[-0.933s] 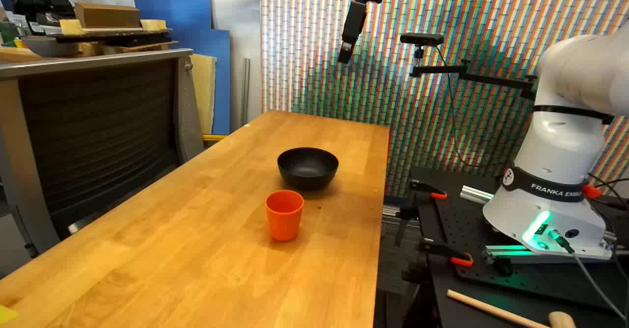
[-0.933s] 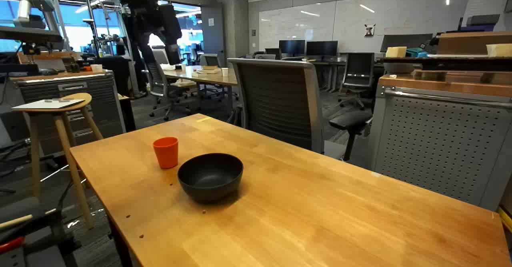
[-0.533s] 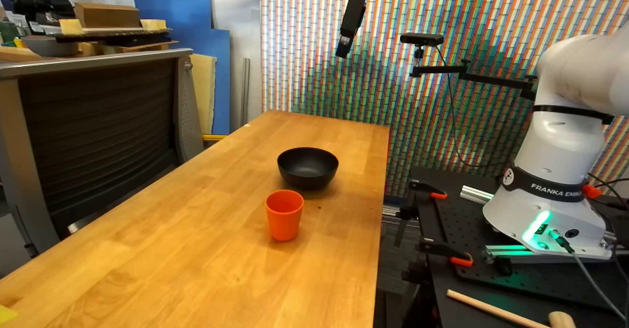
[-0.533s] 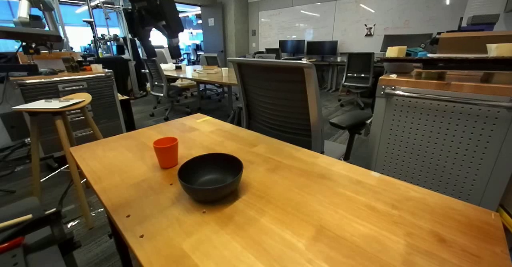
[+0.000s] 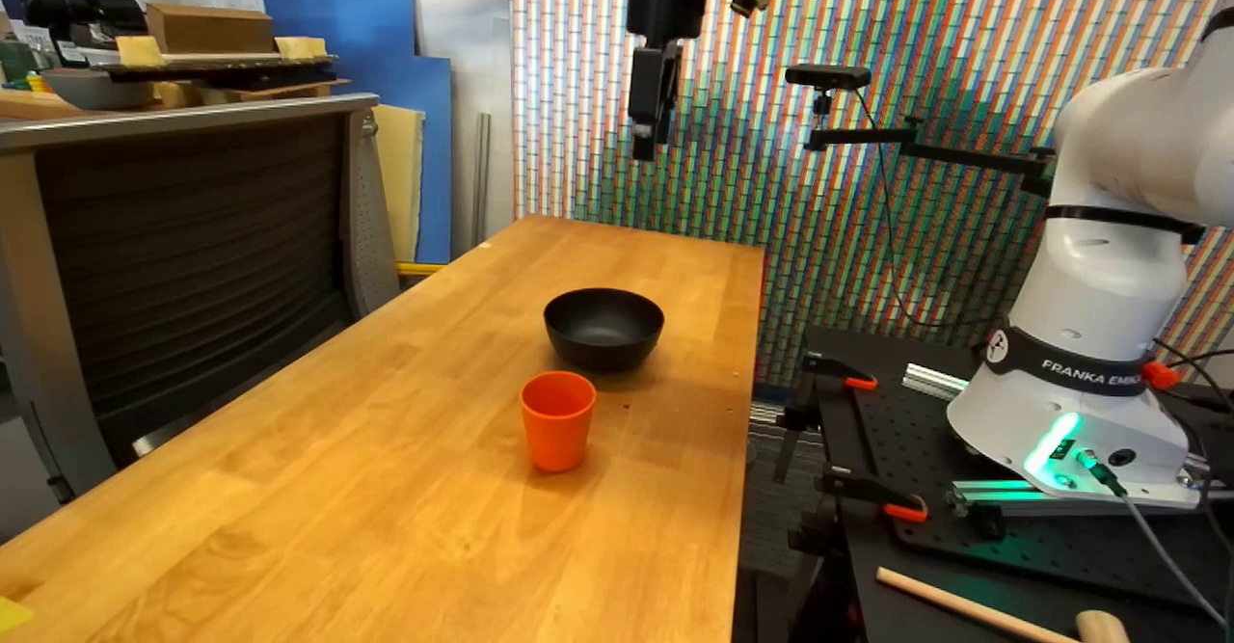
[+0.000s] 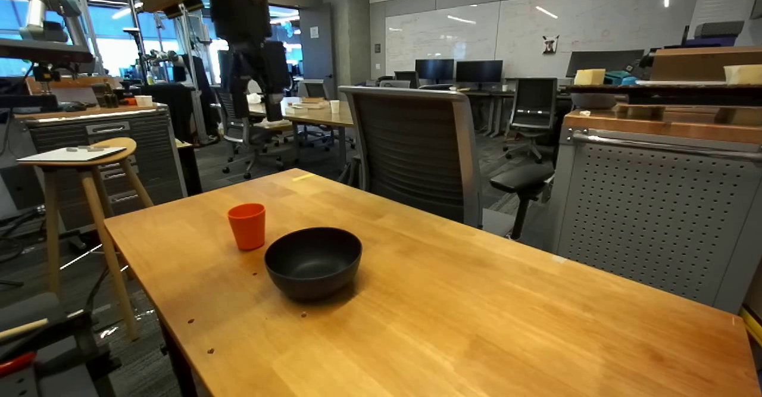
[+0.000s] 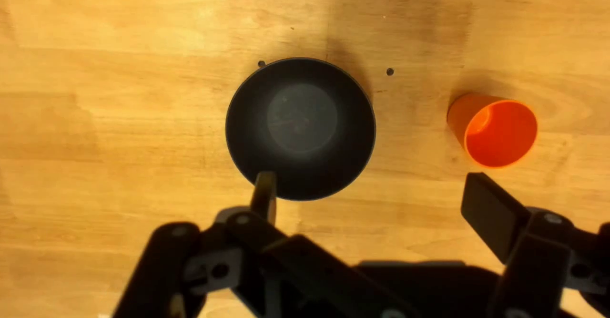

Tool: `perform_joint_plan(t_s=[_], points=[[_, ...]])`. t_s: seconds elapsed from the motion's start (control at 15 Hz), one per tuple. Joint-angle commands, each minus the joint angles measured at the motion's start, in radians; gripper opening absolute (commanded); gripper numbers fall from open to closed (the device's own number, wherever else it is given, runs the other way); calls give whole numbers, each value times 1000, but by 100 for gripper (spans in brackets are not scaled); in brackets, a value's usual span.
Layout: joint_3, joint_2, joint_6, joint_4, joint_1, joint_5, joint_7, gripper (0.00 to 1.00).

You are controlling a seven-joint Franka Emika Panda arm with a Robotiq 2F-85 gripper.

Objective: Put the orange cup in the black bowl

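Note:
The orange cup stands upright on the wooden table in both exterior views. The black bowl rests beside it, apart from it, and looks empty; it also shows in an exterior view. In the wrist view the bowl lies at the upper middle and the cup to its right. My gripper is open and empty, its fingers wide apart. In both exterior views the gripper hangs high above the table and points down. It touches neither thing.
The wooden table carries both things. A chair stands along its long edge. The robot's base is on a black bench with clamps and a wooden mallet. A camera on an arm stands behind the table edge.
My gripper has swung from a tilted pose to pointing nearly straight down, and its fingers sit lower than half a second ago. The cup and bowl have not moved.

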State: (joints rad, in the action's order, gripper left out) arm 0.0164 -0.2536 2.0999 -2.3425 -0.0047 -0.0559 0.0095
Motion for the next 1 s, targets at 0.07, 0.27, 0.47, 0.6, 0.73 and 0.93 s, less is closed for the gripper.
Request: perform_joint_plan(t_s=[0.07, 0.27, 0.47, 0.6, 0.73, 0.93], points=[[21, 319, -110, 294, 38, 30, -59, 100], [47, 499, -129, 448, 56, 119, -136, 100], [92, 633, -129, 530, 60, 202, -196, 100], [117, 679, -124, 543, 64, 232, -201, 100], [129, 708, -110, 536, 73, 232, -183, 100], [127, 707, -81, 489, 84, 218, -150, 100]])
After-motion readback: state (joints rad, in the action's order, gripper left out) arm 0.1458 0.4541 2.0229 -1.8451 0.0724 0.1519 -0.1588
